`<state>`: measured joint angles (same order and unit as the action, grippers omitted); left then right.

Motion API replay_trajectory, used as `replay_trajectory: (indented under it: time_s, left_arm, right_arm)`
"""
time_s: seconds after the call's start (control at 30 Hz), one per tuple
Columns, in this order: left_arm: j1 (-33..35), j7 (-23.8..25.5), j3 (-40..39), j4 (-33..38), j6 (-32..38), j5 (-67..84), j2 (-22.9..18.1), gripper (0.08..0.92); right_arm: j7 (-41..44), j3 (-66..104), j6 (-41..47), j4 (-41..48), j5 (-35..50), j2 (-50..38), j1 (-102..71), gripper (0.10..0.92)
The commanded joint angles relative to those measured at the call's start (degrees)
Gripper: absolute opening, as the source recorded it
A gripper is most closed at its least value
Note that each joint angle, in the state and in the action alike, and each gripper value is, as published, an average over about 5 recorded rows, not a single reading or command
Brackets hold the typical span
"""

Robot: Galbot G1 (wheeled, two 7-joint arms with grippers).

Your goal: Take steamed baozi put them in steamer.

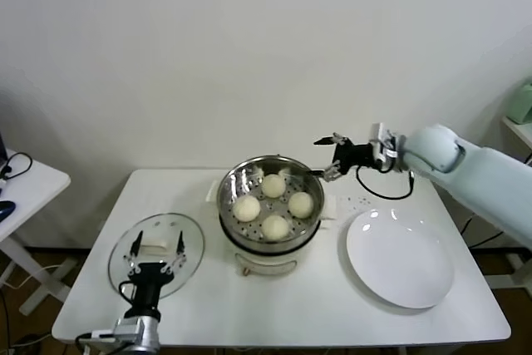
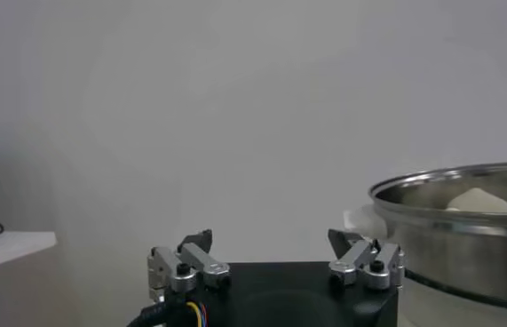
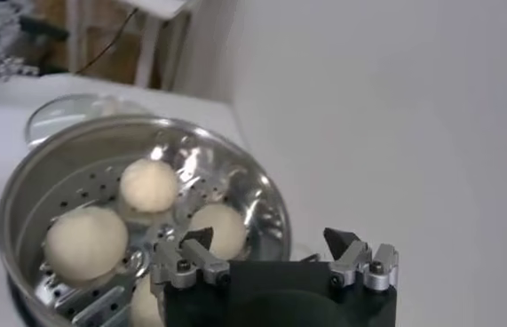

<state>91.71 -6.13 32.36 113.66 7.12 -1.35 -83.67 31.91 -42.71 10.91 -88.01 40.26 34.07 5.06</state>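
Background: plain white wall behind a white worktop (image 1: 332,305); small white side table (image 1: 25,184) off the worktop's left edge, a dark cable lying on it.
Left gripper (image 1: 155,253): raised above the front-left corner of the worktop, over the near part of the glass lid; fingers (image 2: 195,258) spread apart, nothing between them.
Glass lid (image 1: 187,234): flat on the worktop by the left edge, just beside the steamer, not touching it as far as can be seen.
White plate (image 1: 399,259): on the right half of the worktop, toward the front, bare.
Steamer (image 1: 229,189): shiny round basket with a perforated floor, at the middle of the worktop on a white cooker base (image 1: 266,265).
Steamed baozi (image 1: 275,226): four off-white buns, all inside the steamer, on its floor; one toward the front, one left, one right, one toward the back; close together, contact between them not clear.
Right gripper (image 1: 330,158): raised beyond the steamer's back-right rim, toward the back edge of the worktop; fingers (image 3: 351,253) parted, holding nothing; three baozi and part of a fourth visible below in the right wrist view.
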Motion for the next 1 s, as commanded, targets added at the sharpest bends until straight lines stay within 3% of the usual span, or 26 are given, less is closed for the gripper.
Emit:
replay_trajectory:
  time_s: [0.03,0.27,0.53,0.73,1.0]
  left_arm:
    - [0.2,3.0,0.6,0.6,1.2,0.1,0.4,0.823]
    - [0.7,9.0,1.7,1.3,0.8,-0.6,0.7,0.823]
    - [-0.7,10.1,2.7,1.1,-1.1,-1.1,0.1,0.823]
    - [-0.5,9.8,3.8,0.7,-1.6,0.2,0.3,0.823]
    - [-0.1,9.2,4.1,1.5,-1.2,0.4,0.3,0.823]
  right_arm:
    - [-8.1,61.8,-4.6,-11.1,-12.5,1.7,-57.3,0.823]
    - [-10.9,79.5,-9.9,-15.4,-20.1,22.2,-74.7,0.823]
    - [-10.8,86.2,-16.8,-18.6,-24.8,41.2,-84.9,0.823]
    - [-11.3,86.9,-19.8,-20.0,-26.9,48.8,-90.5,0.823]
    - [-10.9,86.7,-22.9,-20.0,-26.8,52.2,-95.2,0.823]
